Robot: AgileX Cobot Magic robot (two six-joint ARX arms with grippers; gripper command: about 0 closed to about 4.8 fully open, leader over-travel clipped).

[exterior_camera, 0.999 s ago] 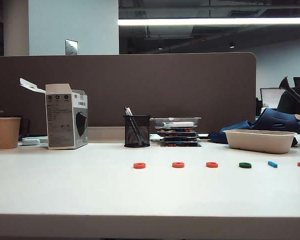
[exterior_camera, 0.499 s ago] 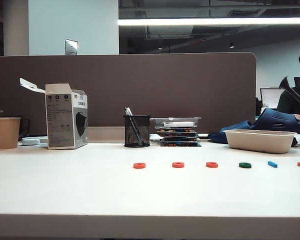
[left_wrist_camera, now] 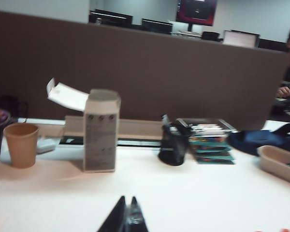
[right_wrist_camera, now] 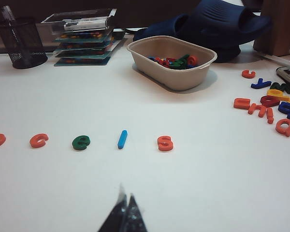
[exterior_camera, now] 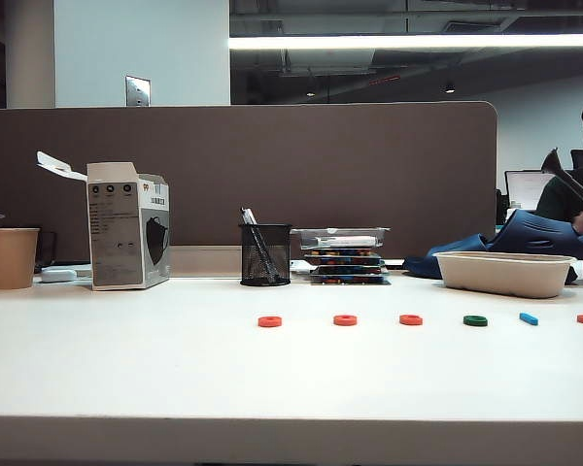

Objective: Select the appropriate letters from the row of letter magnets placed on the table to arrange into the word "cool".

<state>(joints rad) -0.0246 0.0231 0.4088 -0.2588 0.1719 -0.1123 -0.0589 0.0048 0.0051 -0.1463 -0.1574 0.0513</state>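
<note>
Your row of small flat plastic letter magnets [exterior_camera: 398, 319] lies untouched across the wide white table [exterior_camera: 126, 369]. The right gripper [right_wrist_camera: 125, 209] hangs above bare table near the light-blue bar "l" [right_wrist_camera: 122, 138], fingertips pressed together, empty. The left gripper [left_wrist_camera: 127, 212] looks closed and empty too. Beware: the dark green "e" [right_wrist_camera: 80, 142] sits between the red-orange "c" [right_wrist_camera: 38, 140] and the bar, so a careless pick could take the wrong letter.
</note>
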